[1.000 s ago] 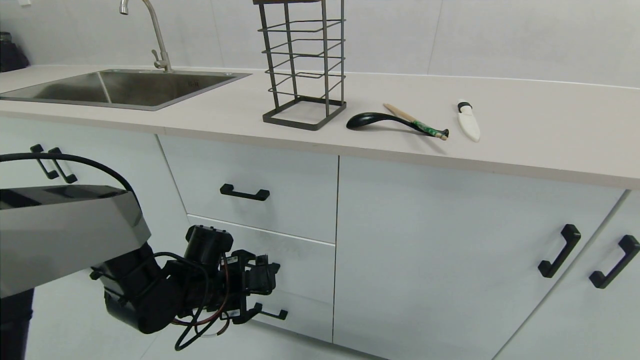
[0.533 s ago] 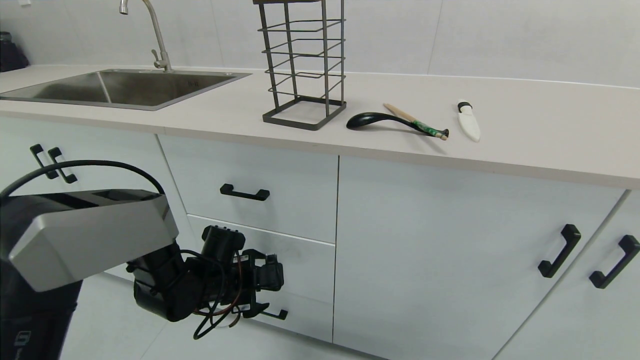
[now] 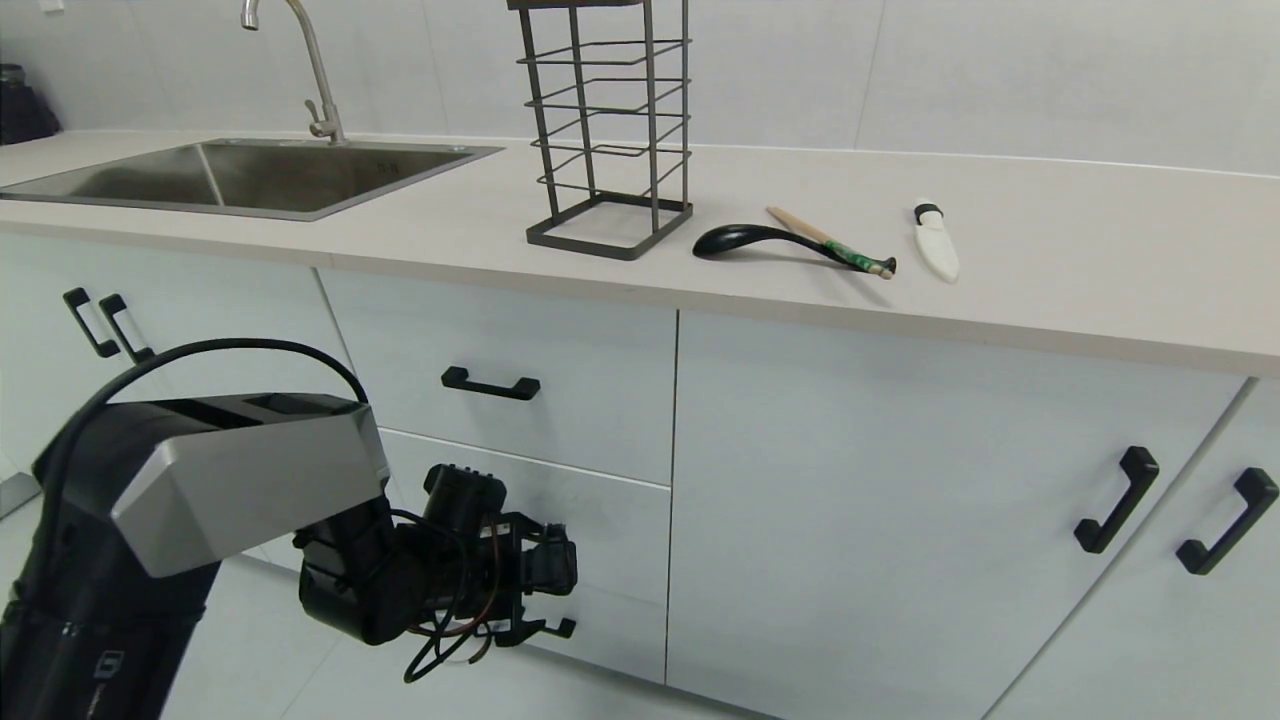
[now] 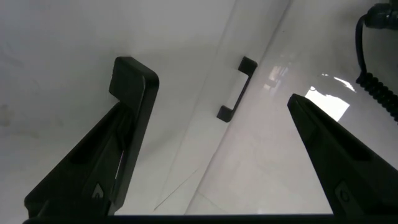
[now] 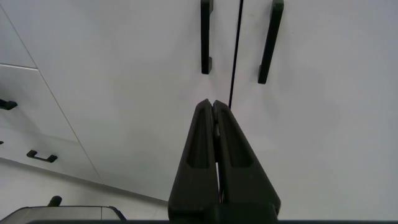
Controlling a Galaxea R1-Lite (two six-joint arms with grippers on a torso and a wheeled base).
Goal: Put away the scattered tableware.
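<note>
Lying on the table (image 3: 1050,260), a black spoon (image 3: 745,241) is seen at 3 o'clock from a tall wire rack (image 3: 608,130), with its bowl toward the rack. Wooden chopsticks (image 3: 830,243) with a green patterned end are laid across the spoon's handle, touching it. A white utensil with a black band (image 3: 937,243) is placed at 3 o'clock from the chopsticks, near them but apart. A steel sink (image 3: 240,175) with a faucet (image 3: 300,60) is set into the table at 9 o'clock from the rack.

The left end effector (image 4: 214,93) is held low in front of the cabinet drawers, at 7 o'clock from the rack and well below the table edge. Its fingers (image 4: 124,143) are spread wide and nothing is gripped; the lower drawer handle (image 4: 235,87) is framed between them, farther off. The right end effector (image 5: 214,124) is pointed at white cabinet doors with two black handles (image 5: 205,37), its fingers pressed fully together with nothing held between them.
</note>
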